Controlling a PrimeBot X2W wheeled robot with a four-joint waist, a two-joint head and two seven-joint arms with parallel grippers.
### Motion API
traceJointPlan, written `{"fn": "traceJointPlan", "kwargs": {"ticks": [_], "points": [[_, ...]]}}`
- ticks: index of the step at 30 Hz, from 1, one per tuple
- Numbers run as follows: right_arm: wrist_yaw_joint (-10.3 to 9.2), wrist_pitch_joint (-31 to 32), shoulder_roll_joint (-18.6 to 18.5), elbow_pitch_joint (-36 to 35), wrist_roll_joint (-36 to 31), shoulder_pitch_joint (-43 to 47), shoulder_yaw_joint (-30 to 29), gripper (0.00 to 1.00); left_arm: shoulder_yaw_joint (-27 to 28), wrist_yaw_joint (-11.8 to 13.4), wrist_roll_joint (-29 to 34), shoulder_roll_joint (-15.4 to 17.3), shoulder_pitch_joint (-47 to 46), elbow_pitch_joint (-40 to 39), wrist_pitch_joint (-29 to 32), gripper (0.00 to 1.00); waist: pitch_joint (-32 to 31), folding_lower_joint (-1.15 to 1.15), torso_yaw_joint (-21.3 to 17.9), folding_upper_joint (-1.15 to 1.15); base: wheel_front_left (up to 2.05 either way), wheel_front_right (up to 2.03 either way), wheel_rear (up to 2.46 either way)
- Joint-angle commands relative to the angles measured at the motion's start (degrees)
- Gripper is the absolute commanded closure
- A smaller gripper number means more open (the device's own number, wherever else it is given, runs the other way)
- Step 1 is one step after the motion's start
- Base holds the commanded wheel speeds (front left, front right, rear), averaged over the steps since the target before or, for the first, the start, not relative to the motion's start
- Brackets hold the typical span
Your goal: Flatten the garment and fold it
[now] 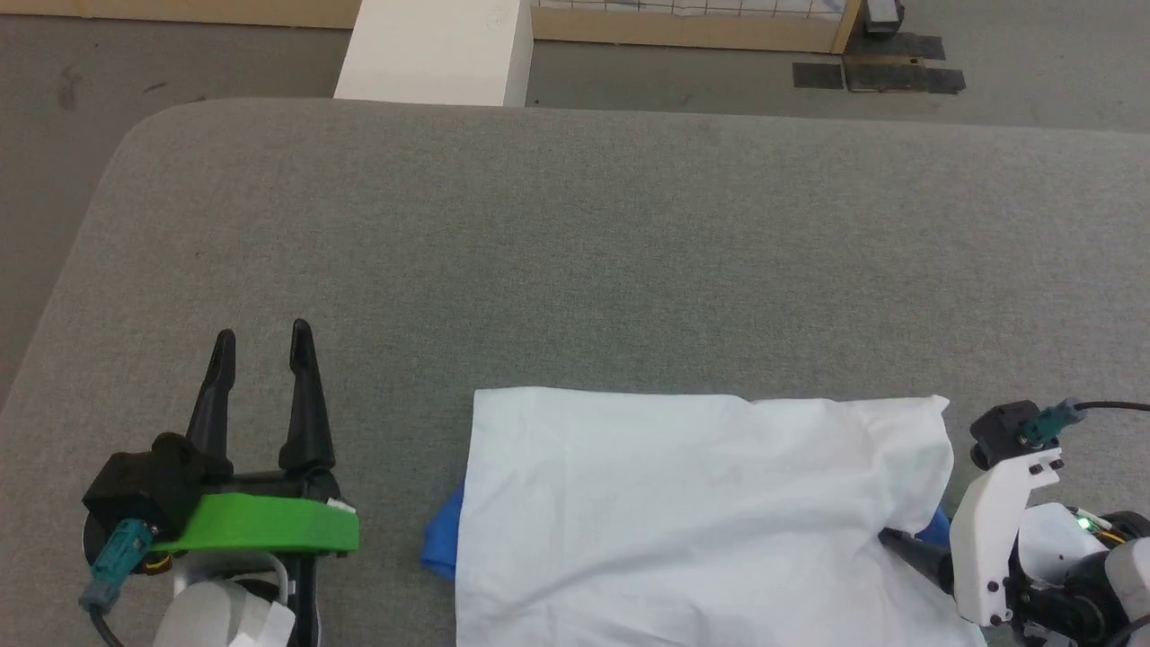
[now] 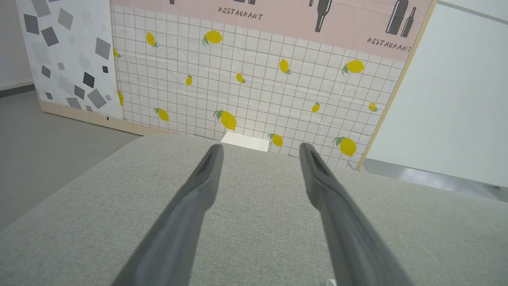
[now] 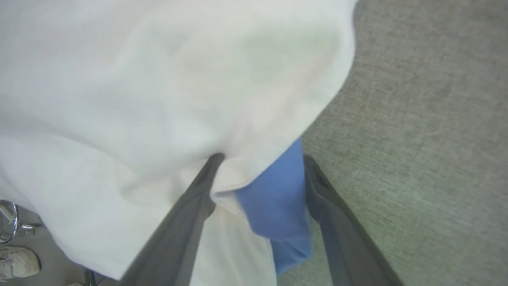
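Start at your left. The left gripper (image 1: 262, 332) hangs well above the bare grey worktop (image 1: 575, 252), its fingers spread wide with nothing between them. It points away from you toward the lemon-patterned wall panel (image 2: 246, 79). It sits well apart from the cloth, which reads as a parked, ready pose: it is out of the way while the other arm works, yet close enough to come in on its own side.

Moving right, the garment (image 1: 683, 503) lies at the near edge of the worktop. Its white body faces up in a broad, roughly squared sheet with soft creases. The left blue sleeve (image 1: 442, 539) peeks out from under its left edge, so that sleeve is tucked beneath rather than laid out. In the right wrist view the floor shows under the cloth, so the near part probably hangs over the worktop's edge.

At the far right, the right gripper (image 3: 262, 157) is at the garment's right edge. Its fingers stand fully apart, one on each side of the white hem and the right blue sleeve (image 3: 274, 198). One fingertip is nosed in at the white fold. The cloth lies between the fingers but is not pinched, so nothing is held. That placement suits taking the sleeve and hem together to draw this side out. I judge the flattening unfinished, and you should check both layers are in before closing.
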Motion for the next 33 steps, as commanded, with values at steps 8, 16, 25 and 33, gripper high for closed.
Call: {"fn": "traceJointPlan", "kwargs": {"ticks": [8,16,25,33], "points": [[-0.12,-3.12,2.57,5.06,2.03,-0.29,4.13,1.0,1.86,-2.54,1.89,-2.33,-0.66,1.79,-0.27,0.0,-0.67,0.0,-0.03,0.0,0.0,0.0,0.0],[-0.12,-6.42,1.01,3.37,3.49,-2.24,1.5,1.0,3.48,-4.13,2.85,-3.66,0.27,2.54,-0.27,0.0,-2.17,0.0,-1.49,0.0,0.0,0.0,0.0],[-0.12,-3.92,-6.06,4.48,-0.38,-1.74,-8.88,1.0,4.17,-5.25,4.0,-4.69,0.34,2.79,-0.27,0.0,-2.4,0.0,-3.37,0.0,0.0,0.0,0.0],[-0.12,-0.63,-8.43,5.92,-5.44,-2.76,-14.05,1.0,4.42,-5.99,4.46,-5.34,0.04,3.31,-0.27,0.0,-1.8,0.0,-3.83,0.0,0.0,0.0,0.0]]}}
